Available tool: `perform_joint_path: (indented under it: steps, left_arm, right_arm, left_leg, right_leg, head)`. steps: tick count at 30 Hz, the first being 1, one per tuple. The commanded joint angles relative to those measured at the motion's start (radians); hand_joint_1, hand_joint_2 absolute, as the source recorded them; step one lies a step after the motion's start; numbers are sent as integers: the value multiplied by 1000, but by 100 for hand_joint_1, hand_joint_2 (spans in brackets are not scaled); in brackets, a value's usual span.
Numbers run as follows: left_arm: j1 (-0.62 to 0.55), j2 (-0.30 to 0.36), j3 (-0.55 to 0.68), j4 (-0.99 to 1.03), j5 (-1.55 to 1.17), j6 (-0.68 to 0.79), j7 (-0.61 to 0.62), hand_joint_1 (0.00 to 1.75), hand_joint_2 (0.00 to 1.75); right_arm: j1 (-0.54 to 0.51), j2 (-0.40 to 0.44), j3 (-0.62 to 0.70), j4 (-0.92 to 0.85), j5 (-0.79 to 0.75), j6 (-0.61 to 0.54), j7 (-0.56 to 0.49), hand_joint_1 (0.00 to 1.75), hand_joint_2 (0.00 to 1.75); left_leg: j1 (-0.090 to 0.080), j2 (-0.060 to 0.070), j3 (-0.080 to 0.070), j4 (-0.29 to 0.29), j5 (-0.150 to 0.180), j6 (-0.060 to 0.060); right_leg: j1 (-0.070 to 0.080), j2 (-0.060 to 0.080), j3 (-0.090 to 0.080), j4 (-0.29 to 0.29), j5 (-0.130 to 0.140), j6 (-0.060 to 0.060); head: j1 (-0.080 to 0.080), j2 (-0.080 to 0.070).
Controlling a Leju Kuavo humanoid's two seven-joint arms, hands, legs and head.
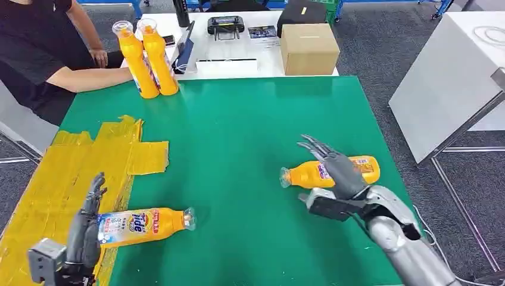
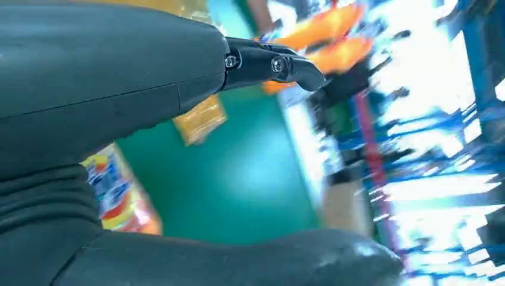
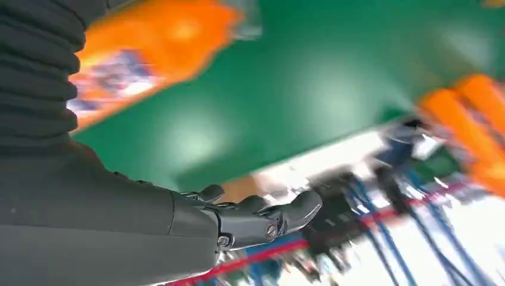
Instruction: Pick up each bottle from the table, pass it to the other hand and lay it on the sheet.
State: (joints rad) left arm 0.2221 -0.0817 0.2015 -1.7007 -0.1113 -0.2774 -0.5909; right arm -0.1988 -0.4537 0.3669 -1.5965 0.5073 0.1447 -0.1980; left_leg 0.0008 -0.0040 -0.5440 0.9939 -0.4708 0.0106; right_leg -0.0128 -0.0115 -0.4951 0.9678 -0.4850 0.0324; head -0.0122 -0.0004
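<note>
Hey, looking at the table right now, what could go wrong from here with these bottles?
1. The left hand is open near the base of the lying bottle, which overhangs the yellow sheet; a nudge might roll it off onto the green mat.
2. The right hand is open over the second lying bottle; closing off-centre may push it away.
3. Two upright bottles stand touching, so one could topple the other.

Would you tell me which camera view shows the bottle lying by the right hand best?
The head view: the bottle lies sharp on the green mat, partly behind the right hand. The right wrist view shows it as an orange blur.
</note>
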Motion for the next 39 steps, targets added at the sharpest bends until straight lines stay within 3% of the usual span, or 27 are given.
perform_joint_path:
  steps: [1, 6, 15, 19, 23, 31, 39]
  left_arm:
    - [-23, -78, 82, -36, 126, -66, 17, 0, 0]
    - [-23, -76, 82, -35, 127, -66, 18, 0, 0]
    - [-60, -32, 17, -2, 161, -61, 25, 0, 0]
    - [-86, -13, -9, 22, 176, -57, 30, 0, 0]
    - [-93, -7, -17, 29, 182, -55, 32, 0, 0]
    - [-122, 3, -37, 55, 188, -46, 29, 0, 0]
    - [-145, 8, -48, 76, 197, -52, 29, 0, 0]
  right_arm:
    - [39, -249, -237, 40, -98, 148, -6, 0, 175]
    - [40, -232, -221, 28, -89, 147, 3, 0, 175]
    - [-44, -328, -178, 157, -126, 223, 31, 0, 175]
    - [-131, -331, -75, 244, -122, 253, 37, 0, 175]
    - [-152, -337, -28, 258, -124, 257, 38, 0, 175]
    - [-306, -333, 210, 322, -137, 273, 37, 0, 175]
    - [-429, -351, 330, 337, -176, 334, 58, 0, 175]
  left_leg:
    - [0, -3, -3, 1, 1, 0]
    - [0, 2, -1, 0, 0, -1]
    - [1, 1, -2, 0, 0, 0]
    - [1, 4, -1, -1, 1, 0]
    - [1, 2, -1, -1, 1, -1]
    - [1, 4, 0, -1, 0, 0]
    - [1, 3, -2, -1, 1, 0]
  right_leg:
    - [0, -3, -1, 0, 0, 0]
    - [1, 2, -1, -1, 1, -1]
    - [2, 2, -2, -1, 1, 0]
    - [3, 5, -1, -2, 3, -1]
    - [2, 3, 0, -2, 3, 0]
    - [2, 5, -1, -1, 3, 0]
    - [2, 4, -2, -1, 2, 1]
  head:
    - [0, 0]
    - [0, 0]
    - [0, 0]
    - [0, 0]
    - [0, 0]
    - [0, 0]
    - [0, 0]
